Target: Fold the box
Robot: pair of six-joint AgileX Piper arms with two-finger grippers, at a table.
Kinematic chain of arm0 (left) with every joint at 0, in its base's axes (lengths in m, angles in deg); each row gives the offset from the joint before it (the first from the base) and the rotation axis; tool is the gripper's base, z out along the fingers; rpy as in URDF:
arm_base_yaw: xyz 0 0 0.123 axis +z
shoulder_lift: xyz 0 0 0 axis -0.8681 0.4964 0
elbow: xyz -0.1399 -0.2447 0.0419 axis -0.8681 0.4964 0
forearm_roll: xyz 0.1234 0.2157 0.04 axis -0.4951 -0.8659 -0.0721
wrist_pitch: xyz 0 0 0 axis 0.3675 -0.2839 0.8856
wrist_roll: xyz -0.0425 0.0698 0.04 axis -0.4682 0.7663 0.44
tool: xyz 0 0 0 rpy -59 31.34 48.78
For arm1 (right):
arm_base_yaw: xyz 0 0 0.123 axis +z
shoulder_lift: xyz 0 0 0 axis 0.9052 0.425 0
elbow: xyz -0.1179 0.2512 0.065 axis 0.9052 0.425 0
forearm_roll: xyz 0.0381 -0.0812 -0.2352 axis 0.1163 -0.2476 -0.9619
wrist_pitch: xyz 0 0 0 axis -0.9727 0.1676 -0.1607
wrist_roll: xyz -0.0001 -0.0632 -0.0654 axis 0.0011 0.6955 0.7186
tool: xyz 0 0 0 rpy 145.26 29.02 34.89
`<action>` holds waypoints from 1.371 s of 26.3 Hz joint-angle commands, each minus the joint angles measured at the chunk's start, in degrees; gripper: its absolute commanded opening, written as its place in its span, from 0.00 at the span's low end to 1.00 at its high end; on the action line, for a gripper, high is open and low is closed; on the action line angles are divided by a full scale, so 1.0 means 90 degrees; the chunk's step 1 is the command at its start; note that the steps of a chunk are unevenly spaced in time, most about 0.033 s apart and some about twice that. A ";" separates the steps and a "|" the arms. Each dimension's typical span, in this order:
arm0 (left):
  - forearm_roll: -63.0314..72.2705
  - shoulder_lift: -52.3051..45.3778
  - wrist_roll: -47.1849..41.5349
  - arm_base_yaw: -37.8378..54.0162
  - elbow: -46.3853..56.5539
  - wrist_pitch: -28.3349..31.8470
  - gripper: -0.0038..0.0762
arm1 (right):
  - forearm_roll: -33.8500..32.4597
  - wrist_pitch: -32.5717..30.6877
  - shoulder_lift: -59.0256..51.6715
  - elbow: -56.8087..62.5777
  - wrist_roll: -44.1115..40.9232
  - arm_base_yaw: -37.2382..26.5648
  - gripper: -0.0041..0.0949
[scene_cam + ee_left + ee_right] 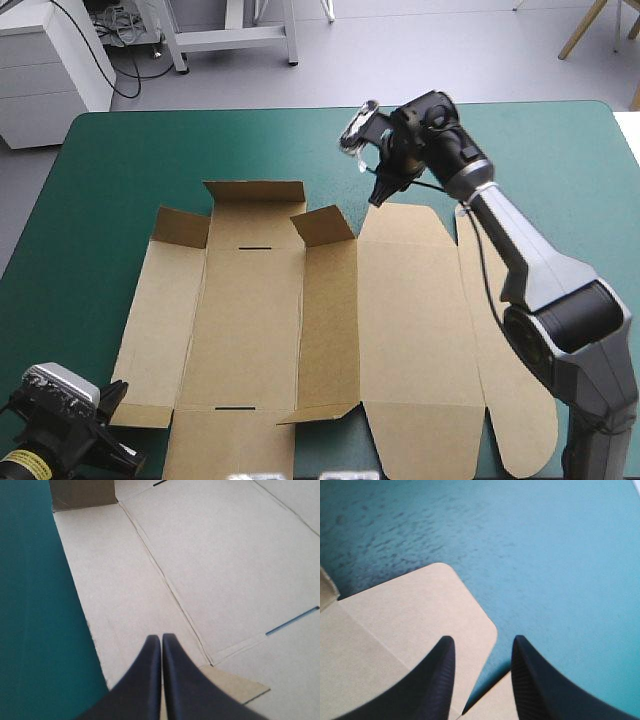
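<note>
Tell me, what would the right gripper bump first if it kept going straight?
Probably the box, its rounded flap just ahead of the open fingers; it might slip past onto the table cover instead.

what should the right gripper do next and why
Probably draw the right gripper back to the right, clear of the box. It stands open right over the rounded flap at the far edge, which lies flat on the teal-green cover. The left gripper is shut at the near left corner, too far off to help.
</note>
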 commanded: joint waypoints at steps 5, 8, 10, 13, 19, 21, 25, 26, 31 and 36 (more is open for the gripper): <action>-0.0043 0.0080 -0.0040 0.0003 -0.0201 0.0068 0.04 | 0.0145 0.0124 -0.1690 -0.0196 -0.1681 -0.1093 0.17; -0.0043 0.0080 -0.0082 0.0003 -0.0201 0.0068 0.04 | 0.0145 0.0124 -0.2297 0.0093 -0.1933 -0.1490 0.09; -0.0043 0.0080 -0.0117 0.0003 -0.0201 0.0068 0.04 | 0.0118 0.0124 -0.2794 0.0533 -0.2103 -0.1735 0.04; -0.0043 0.0080 -0.0247 0.0003 -0.0201 0.0068 0.04 | 0.0118 0.0124 -0.3570 0.1382 -0.2164 -0.2100 0.02; -0.0043 0.0080 -0.0247 0.0003 -0.0201 0.0049 0.04 | 0.0060 0.0124 -0.5306 0.3373 -0.2644 -0.2960 0.02; -0.0063 0.0080 -0.0247 0.0003 -0.0201 0.0049 0.04 | 0.0074 0.0124 -0.5864 0.4016 -0.2677 -0.3235 0.02; -0.0140 0.0080 -0.0247 0.0003 -0.0201 0.0049 0.04 | 0.0065 0.0139 -0.7124 0.5505 -0.2944 -0.3513 0.02; -0.0128 0.0080 -0.0247 0.0003 -0.0201 0.0049 0.04 | 0.0152 0.0167 -0.7551 0.6031 -0.2944 -0.3513 0.02; -0.0042 0.0080 -0.0247 0.0003 -0.0201 0.0049 0.04 | 0.0826 0.0469 -0.9019 0.7924 -0.2944 -0.3513 0.02; -0.0054 0.0080 -0.0247 0.0003 -0.0201 -0.0014 0.04 | 0.1313 0.1164 -0.9784 0.8913 -0.2881 -0.3513 0.02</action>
